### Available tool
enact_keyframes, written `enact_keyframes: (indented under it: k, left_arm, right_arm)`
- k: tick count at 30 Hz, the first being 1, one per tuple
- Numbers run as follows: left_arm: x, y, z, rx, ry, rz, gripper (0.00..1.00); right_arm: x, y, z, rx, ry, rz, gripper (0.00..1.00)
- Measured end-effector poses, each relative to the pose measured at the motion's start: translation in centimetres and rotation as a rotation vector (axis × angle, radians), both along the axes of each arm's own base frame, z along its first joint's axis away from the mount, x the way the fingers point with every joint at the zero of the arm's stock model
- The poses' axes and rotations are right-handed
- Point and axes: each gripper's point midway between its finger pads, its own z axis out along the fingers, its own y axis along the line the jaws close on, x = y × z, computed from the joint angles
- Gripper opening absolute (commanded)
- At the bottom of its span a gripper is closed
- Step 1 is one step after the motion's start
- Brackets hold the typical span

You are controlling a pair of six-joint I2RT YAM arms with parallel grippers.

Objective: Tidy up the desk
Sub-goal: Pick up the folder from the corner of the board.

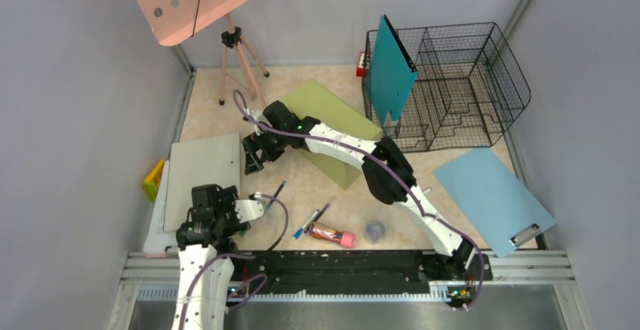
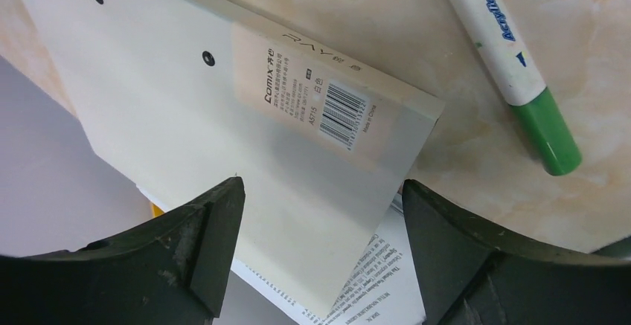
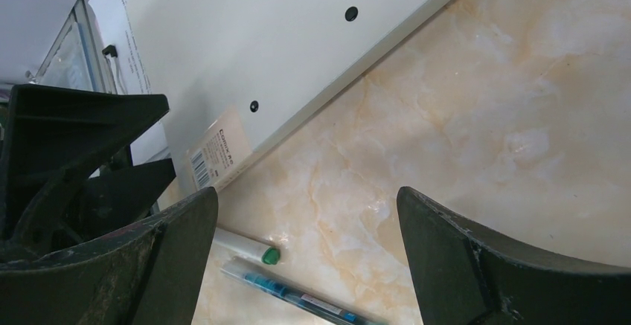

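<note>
The desk (image 1: 317, 186) is a beige marble top. On its left side lies a cream folder (image 1: 202, 171) over printed sheets (image 2: 402, 280). My left gripper (image 1: 249, 209) is open, and its jaws (image 2: 321, 184) straddle the folder's (image 2: 223, 117) near corner without pinching it. My right gripper (image 1: 253, 160) reaches across to the folder's right edge and hangs open (image 3: 306, 191) over bare desk. A white marker with a green cap (image 2: 521, 65) lies just beside the folder's corner, and it shows under the right gripper too (image 3: 245, 247), next to a blue pen (image 3: 298, 295).
An olive-green box (image 1: 332, 122) sits under the right arm. A wire basket (image 1: 453, 81) at the back right holds an upright teal clipboard (image 1: 391, 69). A light blue clipboard (image 1: 490, 198), pens (image 1: 313, 220), a red marker (image 1: 332, 234), a yellow item (image 1: 154, 180) and a tripod (image 1: 238, 62) are around.
</note>
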Motion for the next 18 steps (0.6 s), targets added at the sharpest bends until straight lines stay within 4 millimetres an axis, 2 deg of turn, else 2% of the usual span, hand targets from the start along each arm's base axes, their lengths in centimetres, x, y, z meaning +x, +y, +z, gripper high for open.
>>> enact_keyframes:
  k: [8,18]
  left_arm:
    - [0.1,0.1,-0.9,0.022,-0.019,-0.023,0.83]
    - [1.0,0.2,-0.8,0.046,-0.08,-0.043,0.72]
  right_arm:
    - [0.0,0.0,0.0,0.001,0.001,0.001,0.89]
    - [-0.2,0.1,0.1,0.005,0.015,0.004,0.89]
